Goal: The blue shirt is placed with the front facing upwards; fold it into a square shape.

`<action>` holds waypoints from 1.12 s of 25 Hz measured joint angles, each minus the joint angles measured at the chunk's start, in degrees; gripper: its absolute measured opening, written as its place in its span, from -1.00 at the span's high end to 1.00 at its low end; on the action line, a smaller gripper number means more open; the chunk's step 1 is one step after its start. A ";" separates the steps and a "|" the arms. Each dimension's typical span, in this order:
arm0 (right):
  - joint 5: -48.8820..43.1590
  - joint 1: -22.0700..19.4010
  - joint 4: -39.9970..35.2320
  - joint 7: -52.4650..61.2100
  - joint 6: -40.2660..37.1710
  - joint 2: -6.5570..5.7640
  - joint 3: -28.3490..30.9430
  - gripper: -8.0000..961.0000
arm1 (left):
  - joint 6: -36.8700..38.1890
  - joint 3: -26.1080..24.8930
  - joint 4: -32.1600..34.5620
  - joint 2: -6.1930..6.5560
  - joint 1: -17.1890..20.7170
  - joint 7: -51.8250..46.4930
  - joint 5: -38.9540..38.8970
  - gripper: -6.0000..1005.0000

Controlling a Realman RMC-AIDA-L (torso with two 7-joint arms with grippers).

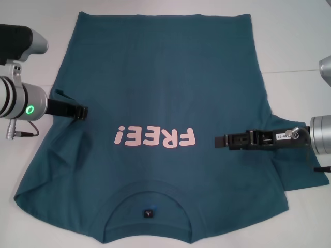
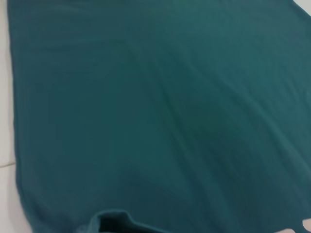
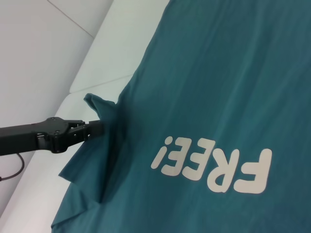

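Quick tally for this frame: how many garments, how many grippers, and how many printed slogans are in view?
Garments: 1, the blue shirt, front up.
Grippers: 2, the left gripper shut on the shirt's side fabric, the right gripper over the shirt's other side.
Printed slogans: 1, the pink FREE! print.
Total: 4

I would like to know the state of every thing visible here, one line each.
blue shirt: lying front up, body flat, the left sleeve partly folded inward.
left gripper: over the shirt's left side, shut on a fold of the sleeve.
right gripper: over the shirt's right side, beside the print.
table: under the shirt.
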 joint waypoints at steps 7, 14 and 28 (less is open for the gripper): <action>-0.01 -0.72 0.00 -0.03 0.73 0.01 0.09 -0.42 | 1.07 -0.07 0.11 -1.64 0.24 6.71 -1.39 0.90; -0.11 -0.86 0.00 -0.05 0.69 -0.08 0.09 -0.42 | 3.14 -3.78 1.92 -1.74 0.41 6.37 -3.97 0.55; -0.02 -0.27 -0.55 -2.53 0.94 0.10 0.08 -0.42 | 29.78 -37.46 -7.89 6.30 4.51 -3.24 -9.23 -0.26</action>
